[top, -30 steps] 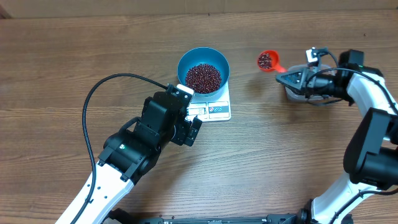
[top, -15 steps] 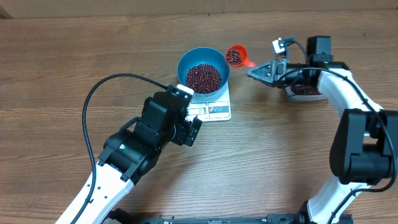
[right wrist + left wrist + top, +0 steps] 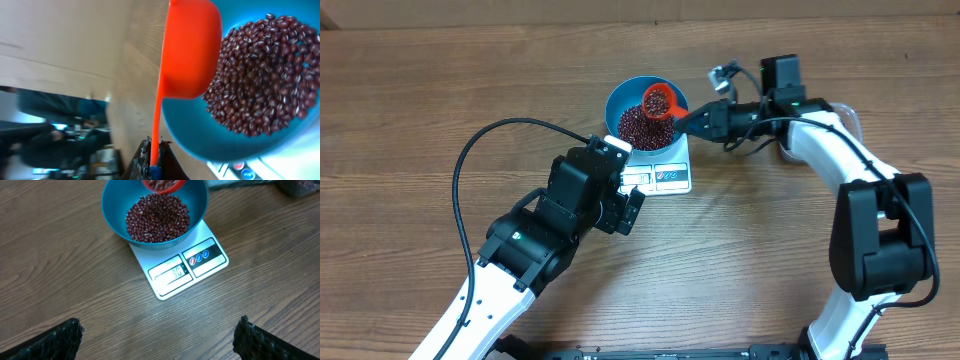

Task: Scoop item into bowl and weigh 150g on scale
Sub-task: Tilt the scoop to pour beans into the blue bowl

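Observation:
The blue bowl [image 3: 616,100] stands on the white scale [image 3: 668,178] and holds a heap of dark red-brown beans [image 3: 638,130]. My right gripper [image 3: 692,122] is shut on the handle of a red scoop [image 3: 658,102]. The scoop's cup hangs over the bowl's right side with beans in it. In the right wrist view the scoop [image 3: 192,50] is seen from the side against the bowl [image 3: 200,135] and the beans [image 3: 260,75]. My left gripper [image 3: 157,342] stands open and empty over bare wood, just in front of the scale [image 3: 200,270].
A clear tub with beans [image 3: 300,186] sits to the right of the scale, mostly hidden behind my right arm. A black cable [image 3: 470,160] loops over the table left of my left arm.
My right gripper has carried the loaded scoop leftward from beside the tub to above the bowl. The left arm has not moved.

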`<state>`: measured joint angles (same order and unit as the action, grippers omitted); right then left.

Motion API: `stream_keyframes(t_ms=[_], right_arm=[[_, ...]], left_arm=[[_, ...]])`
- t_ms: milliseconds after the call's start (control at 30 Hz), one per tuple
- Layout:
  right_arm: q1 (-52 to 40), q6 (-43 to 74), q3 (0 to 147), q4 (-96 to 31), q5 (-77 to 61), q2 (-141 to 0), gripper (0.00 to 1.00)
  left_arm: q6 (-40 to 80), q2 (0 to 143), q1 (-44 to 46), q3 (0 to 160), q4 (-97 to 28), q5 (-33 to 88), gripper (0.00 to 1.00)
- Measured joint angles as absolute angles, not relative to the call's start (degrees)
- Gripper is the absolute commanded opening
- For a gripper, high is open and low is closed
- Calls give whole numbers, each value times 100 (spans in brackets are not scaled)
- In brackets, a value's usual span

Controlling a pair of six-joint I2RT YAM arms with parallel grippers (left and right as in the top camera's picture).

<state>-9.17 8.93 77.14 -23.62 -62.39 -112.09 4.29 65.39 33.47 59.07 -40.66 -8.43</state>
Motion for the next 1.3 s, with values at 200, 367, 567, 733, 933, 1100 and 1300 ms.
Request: stream_keyframes(t_ms=[200, 367, 567, 733, 933, 1100, 1300], right_arm=[[-1240, 429, 7714, -2152, -5669, -11209, 4], [-1321, 5, 7714, -2023, -5339, -11209, 4], [-1328, -548, 7714, -2027, -5100, -11209, 4], [-1328, -808, 7714, -2117, -4751, -11168, 4], [-1328, -985, 7714, -2211, -4534, -10860, 4], [-1339, -1332, 7714, -2357, -4412, -10486, 4], [-1361, -1841, 7714, -2589, -4016, -10311, 4]], left_arm=[[429, 6539, 3350, 5907, -4064, -843, 100], [429, 6539, 3350, 5907, -4066, -843, 100], [429, 6539, 3350, 5907, -4066, -843, 100], [429, 6539, 3350, 5907, -4066, -843, 100], [429, 6539, 3350, 5907, -4066, -843, 100], [429, 6539, 3350, 5907, -4066, -843, 99], [429, 6539, 3350, 5907, -4066, -843, 100]])
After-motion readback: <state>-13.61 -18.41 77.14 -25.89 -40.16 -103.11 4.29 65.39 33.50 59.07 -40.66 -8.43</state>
